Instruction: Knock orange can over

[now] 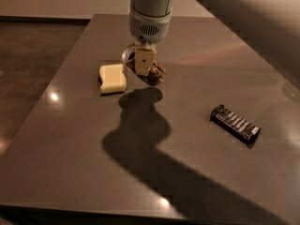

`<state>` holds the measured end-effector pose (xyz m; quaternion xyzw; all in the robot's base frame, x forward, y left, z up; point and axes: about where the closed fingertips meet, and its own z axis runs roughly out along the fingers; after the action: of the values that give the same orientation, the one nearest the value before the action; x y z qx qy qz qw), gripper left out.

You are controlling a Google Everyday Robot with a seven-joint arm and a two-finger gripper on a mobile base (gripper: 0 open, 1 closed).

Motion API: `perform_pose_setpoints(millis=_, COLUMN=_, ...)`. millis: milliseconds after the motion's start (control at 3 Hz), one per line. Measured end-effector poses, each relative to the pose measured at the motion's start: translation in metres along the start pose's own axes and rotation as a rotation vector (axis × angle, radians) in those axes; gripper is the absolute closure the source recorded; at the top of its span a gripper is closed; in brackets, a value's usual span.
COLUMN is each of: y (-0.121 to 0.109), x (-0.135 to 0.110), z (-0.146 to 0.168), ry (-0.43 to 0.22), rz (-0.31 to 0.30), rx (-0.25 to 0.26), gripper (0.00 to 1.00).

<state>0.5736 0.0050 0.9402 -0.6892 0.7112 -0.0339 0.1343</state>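
Observation:
The orange can [156, 73] is held above the dark table [154, 172] at the back middle. It leans over, with its silver top [126, 55] to the left and its brown body to the lower right. My gripper [143, 64] hangs from the grey wrist straight down in front of the can and covers its middle. It holds the can.
A pale yellow block [112, 78] lies just left of the can. A black rectangular bar [234, 123] lies at the right. The table's left edge drops to a dark floor [33, 55]. The arm's shadow falls across the table's middle and front.

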Motion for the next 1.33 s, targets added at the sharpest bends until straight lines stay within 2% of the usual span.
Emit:
perform_pose_setpoints(millis=333, y=-0.015, x=0.028, z=0.009, ry=0.111, rz=-0.015, rx=0.003, gripper=1.0)
perform_pose_setpoints(millis=667, y=-0.026, x=0.055, z=0.018, ry=0.176, rz=0.004, rx=-0.006, gripper=0.88)
perform_pose_setpoints(millis=1333, y=-0.028, x=0.084, z=0.032, ry=0.216, rz=0.02, rx=-0.039, gripper=0.41)
